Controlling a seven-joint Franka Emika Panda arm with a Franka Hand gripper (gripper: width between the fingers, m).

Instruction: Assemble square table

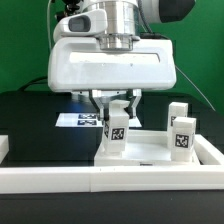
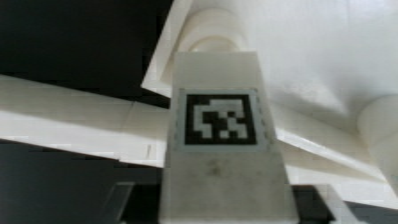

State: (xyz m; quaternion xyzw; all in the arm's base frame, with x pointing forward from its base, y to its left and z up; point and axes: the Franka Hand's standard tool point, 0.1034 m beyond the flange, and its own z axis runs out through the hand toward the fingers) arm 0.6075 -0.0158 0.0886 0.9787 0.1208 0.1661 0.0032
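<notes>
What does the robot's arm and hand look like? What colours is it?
The arm ends in a shiny silver-grey round wrist with a black part beside it. Under it sits a wide, boxy white block with rounded corners. The hand hangs below, with two thin silver-grey fingers. No writing or stickers show on it.
</notes>
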